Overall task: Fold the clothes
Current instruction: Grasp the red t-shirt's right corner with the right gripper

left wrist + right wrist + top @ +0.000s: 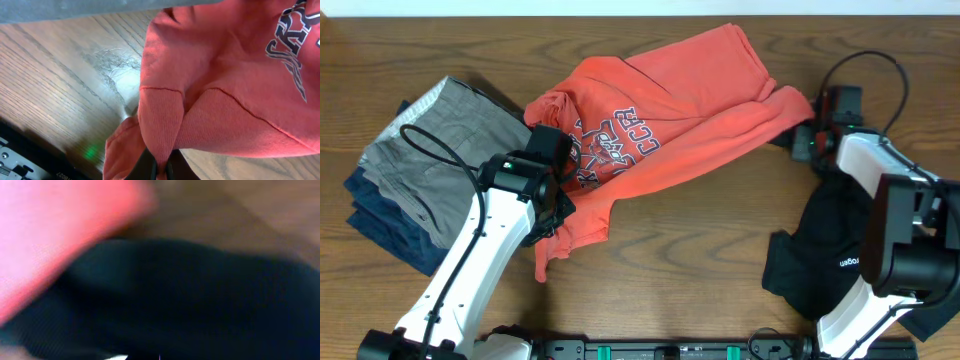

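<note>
An orange T-shirt (670,110) with a dark printed logo lies crumpled across the middle of the wooden table. It fills only part of the left wrist view (230,90). My left gripper (558,208) is at the shirt's lower left part. It is shut on a ribbed fold of orange cloth (161,167). My right gripper (804,138) is at the shirt's right corner. The right wrist view is blurred, showing orange cloth (55,235) and a dark mass (190,305), so its fingers are hidden.
A stack of folded clothes (420,170), grey over navy, sits at the left. A black garment (830,250) lies crumpled at the right under the right arm. Bare wood (690,270) shows at the front centre. A black rail (670,350) runs along the front edge.
</note>
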